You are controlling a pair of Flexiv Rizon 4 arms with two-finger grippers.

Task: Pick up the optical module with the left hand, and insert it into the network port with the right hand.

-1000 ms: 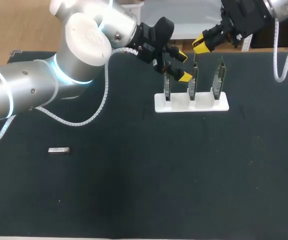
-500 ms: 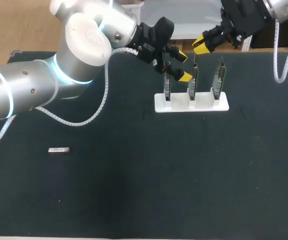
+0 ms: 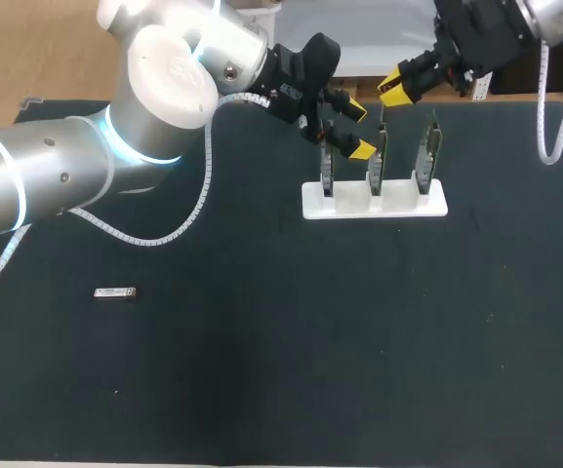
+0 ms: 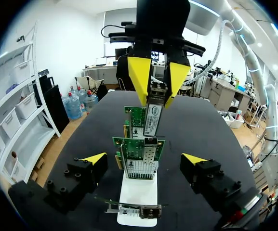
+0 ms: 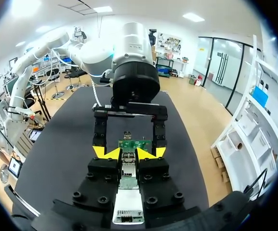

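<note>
In the upper middle of the frame, my left gripper [image 3: 358, 129] hangs spread beside the network cards [image 3: 380, 158]. Upper right, my right gripper [image 3: 396, 88] pinches an optical module [image 4: 152, 114].

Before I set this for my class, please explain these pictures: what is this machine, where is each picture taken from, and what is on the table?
It is a robot with two arms. One picture looks down from overhead; the other two come from cameras on the wrists. On the black table a white stand holds three upright network cards. The right arm holds a small optical module in its yellow-tipped jaws over the cards. The left arm has its jaws open near the cards. A second module lies apart on the table.
</note>
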